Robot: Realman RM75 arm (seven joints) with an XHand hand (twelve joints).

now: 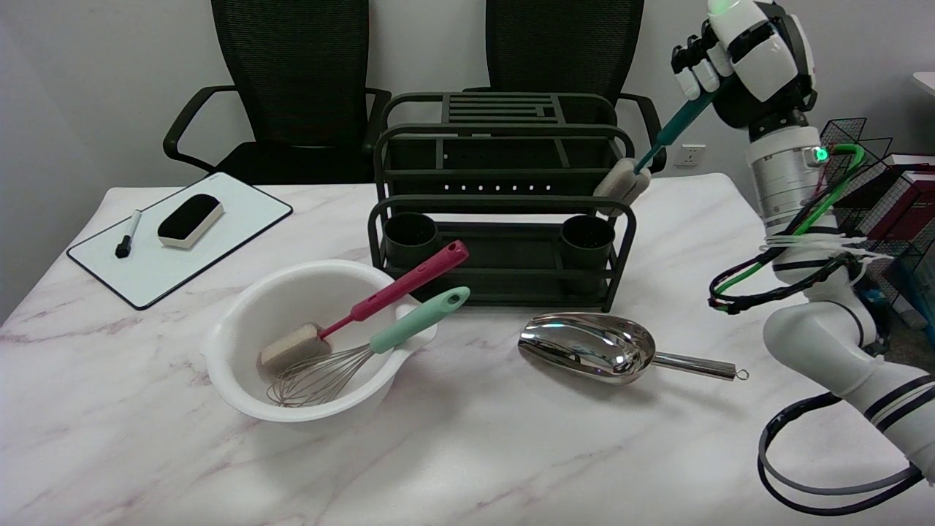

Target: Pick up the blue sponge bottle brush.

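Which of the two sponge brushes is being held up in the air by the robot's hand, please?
The blue-handled brush, gripped by the right hand above the rack's right end. The pink-handled brush lies in the white bowl.

A dark green rack [504,197] stands on the marble tabletop [467,453], below and to the left of the robot hand [738,58]. Two round cups [411,235] sit in its front tier. A steel scoop [592,351] lies in front of the rack, well below the robot hand. Further left is a white bowl [241,372]; in it lean a pink brush [380,299] and a whisk [350,358] with a mint handle. Far left lies a whiteboard [219,226] with an eraser [190,219] and a marker [128,235] on it. Two black chairs [292,88] stand behind the tabletop.
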